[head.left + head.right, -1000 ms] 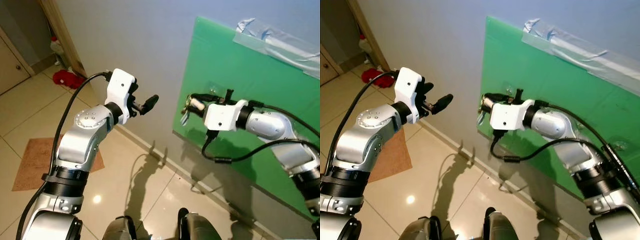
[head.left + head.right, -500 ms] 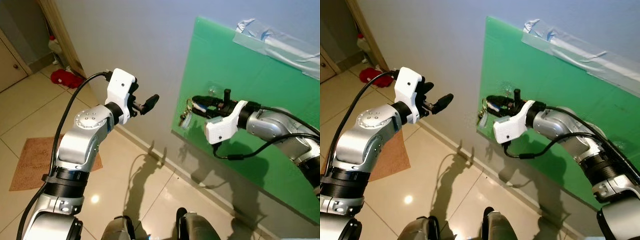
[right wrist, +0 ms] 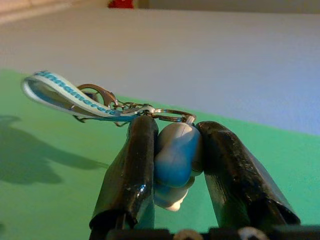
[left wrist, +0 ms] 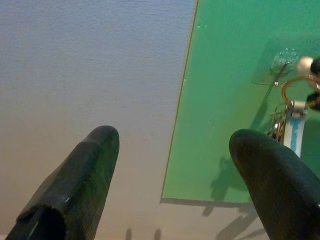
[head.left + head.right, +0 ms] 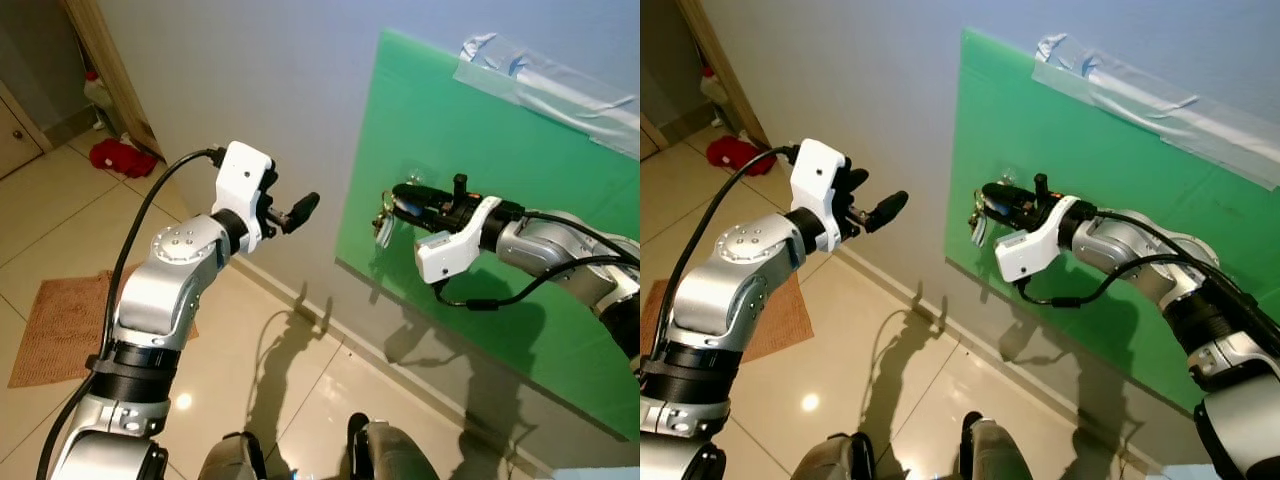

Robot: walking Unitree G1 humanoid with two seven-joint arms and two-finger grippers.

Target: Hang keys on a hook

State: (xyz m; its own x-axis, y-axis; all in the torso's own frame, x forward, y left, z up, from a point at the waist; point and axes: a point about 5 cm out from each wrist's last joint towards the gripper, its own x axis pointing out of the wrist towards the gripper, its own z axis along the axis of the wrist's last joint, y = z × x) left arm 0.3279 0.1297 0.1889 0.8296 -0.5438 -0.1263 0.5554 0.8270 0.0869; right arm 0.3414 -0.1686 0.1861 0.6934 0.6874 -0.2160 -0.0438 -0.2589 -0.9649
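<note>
My right gripper (image 5: 400, 197) is shut on the blue-and-white fob (image 3: 175, 155) of a key bunch. It holds the fob against the green board (image 5: 520, 140), just below a clear stick-on hook (image 5: 418, 178). The keys and a light-blue strap (image 5: 384, 226) dangle from the ring at the fingertips. In the right wrist view the ring and strap (image 3: 65, 92) stick out past the two black fingers (image 3: 131, 165). The hook (image 4: 285, 60) and the keys (image 4: 287, 122) lie ahead of my left gripper (image 5: 303, 207), which is open, holds nothing and hovers off the grey wall left of the board.
Clear tape (image 5: 540, 75) fixes the board's top to the grey wall. Shiny tiled floor lies below, with a brown mat (image 5: 60, 320), a red item (image 5: 118, 155) and a wooden door frame (image 5: 105, 60) at the far left. A skirting strip runs along the wall foot.
My right wrist has rolled over and carried the keys slightly right, to just under the hook. The left arm has held still. The camera shifted a little.
</note>
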